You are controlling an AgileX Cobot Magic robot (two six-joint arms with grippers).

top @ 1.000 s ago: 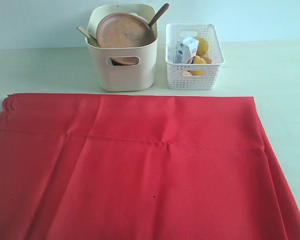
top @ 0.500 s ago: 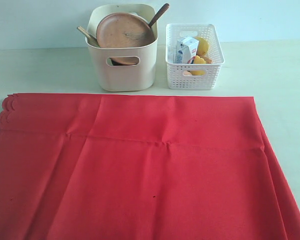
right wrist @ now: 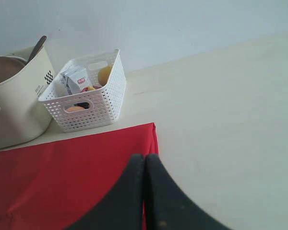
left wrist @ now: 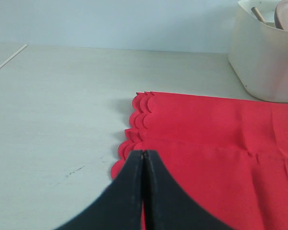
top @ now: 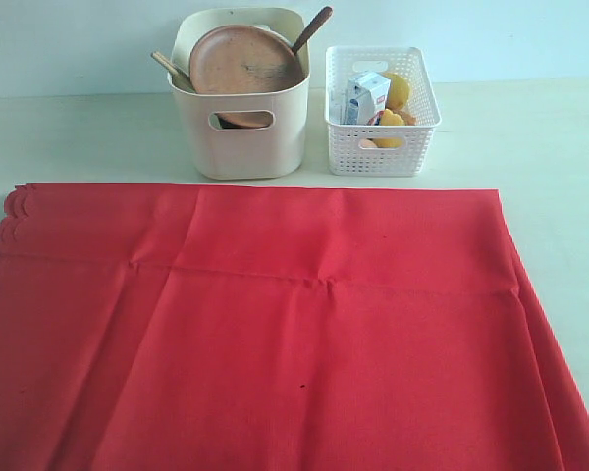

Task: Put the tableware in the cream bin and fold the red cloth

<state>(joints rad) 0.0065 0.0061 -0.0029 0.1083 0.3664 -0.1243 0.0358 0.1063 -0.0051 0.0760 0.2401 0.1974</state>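
red cloth (top: 294,324) spread flat on tabletop (top: 79,137) | plate (top: 243,61) + spoon (top: 312,27) in cream bin (top: 240,147), far side | left gripper (left wrist: 143,154) and right gripper (right wrist: 145,157): jaws squeezed totally together

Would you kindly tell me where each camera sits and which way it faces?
Exterior: off the arms, facing red cloth, cream bin, white basket; no arm shows.
Left wrist: on the left arm, over the cloth's scalloped corner; closed left gripper shows.
Right wrist: over the cloth's plain corner; closed right gripper shows.
Shared: all see the bin.
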